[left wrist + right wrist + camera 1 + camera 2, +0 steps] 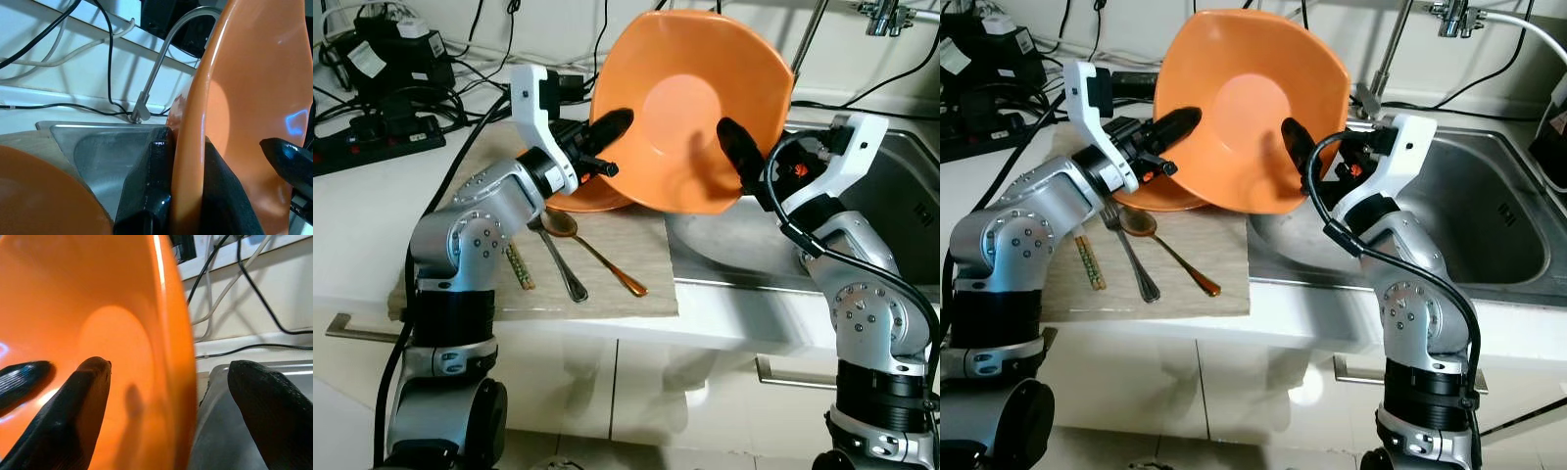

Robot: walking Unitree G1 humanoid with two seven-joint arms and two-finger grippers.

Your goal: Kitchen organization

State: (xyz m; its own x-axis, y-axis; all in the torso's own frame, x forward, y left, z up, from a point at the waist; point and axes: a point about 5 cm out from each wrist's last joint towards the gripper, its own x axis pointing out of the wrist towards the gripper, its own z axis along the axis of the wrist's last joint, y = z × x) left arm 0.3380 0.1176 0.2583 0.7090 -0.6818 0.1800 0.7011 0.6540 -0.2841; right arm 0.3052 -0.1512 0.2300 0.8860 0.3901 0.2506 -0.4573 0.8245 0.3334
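At the far left corner of the counter (352,225) a black power strip (372,147) lies among tangled cables, well apart from the work. Next comes a beige mat (636,264) along the counter's front edge, carrying a pair of chopsticks (519,266), one fork (560,262) and one spoon (592,250) side by side, with one orange plate (582,201) lying flat at the mat's back edge. Above that plate the left gripper (605,137) is clamped on the left rim of one large orange bowl (690,108); the left wrist view shows a finger on each face of the rim. The bowl is held in the air, tipped up on edge with its hollow facing the robot, over the seam between mat and sink (1489,225). The right gripper (1304,147) reaches the bowl's right rim with its fingers spread wide, one inside the hollow and one behind the wall, not visibly closed on it. A tall faucet (1386,59) stands at the sink's back edge. The task looks midway: cutlery and one plate appear already laid out, while the bowl has yet to be set down, and a handover between the arms may be underway.
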